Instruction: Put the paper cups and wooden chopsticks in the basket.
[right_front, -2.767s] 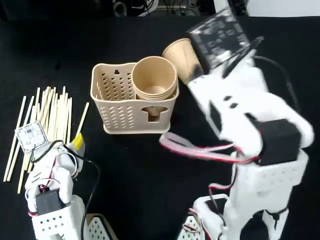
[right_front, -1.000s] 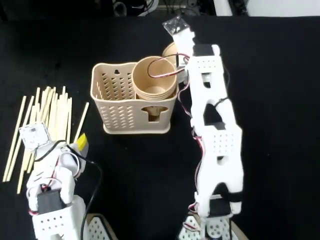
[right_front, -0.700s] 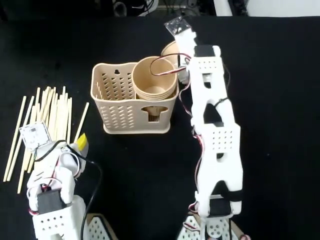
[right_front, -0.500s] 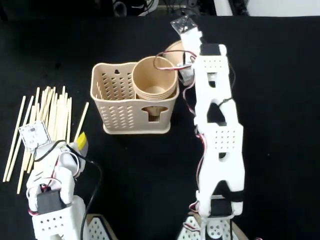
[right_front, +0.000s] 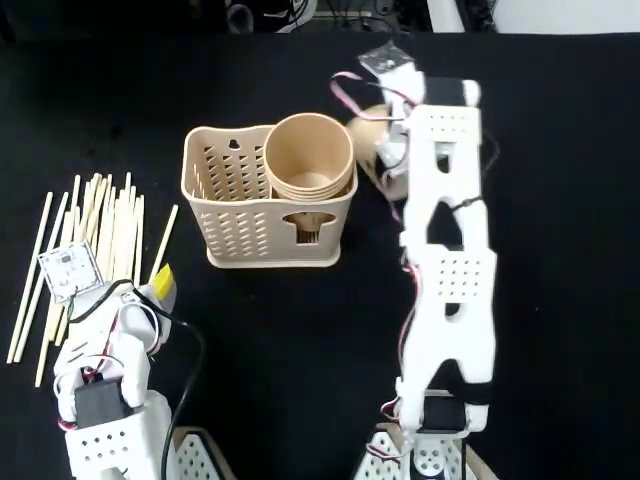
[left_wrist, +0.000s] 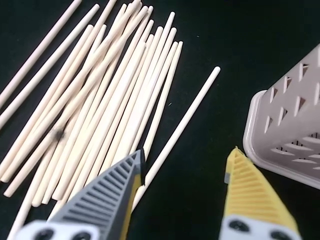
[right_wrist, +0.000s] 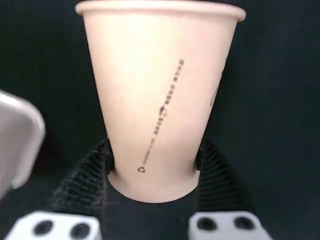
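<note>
left gripper (left_wrist: 186, 151) jaws wide apart over the black table (left_wrist: 215, 30). yellow finger (left_wrist: 250, 192) tip sits just beside the basket (left_wrist: 290, 130) corner; contact can't be judged. grey finger (left_wrist: 107, 192) is on the side away from the basket, tip at the edge of the wooden chopsticks (left_wrist: 90, 100) pile. one loose chopstick (left_wrist: 185, 117) lies between pile and basket, apart from the basket, its near end by the grey fingertip.

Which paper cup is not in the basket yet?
The cup gripped by the right end effector, outside the basket. The other cups sit stacked inside it.
</note>
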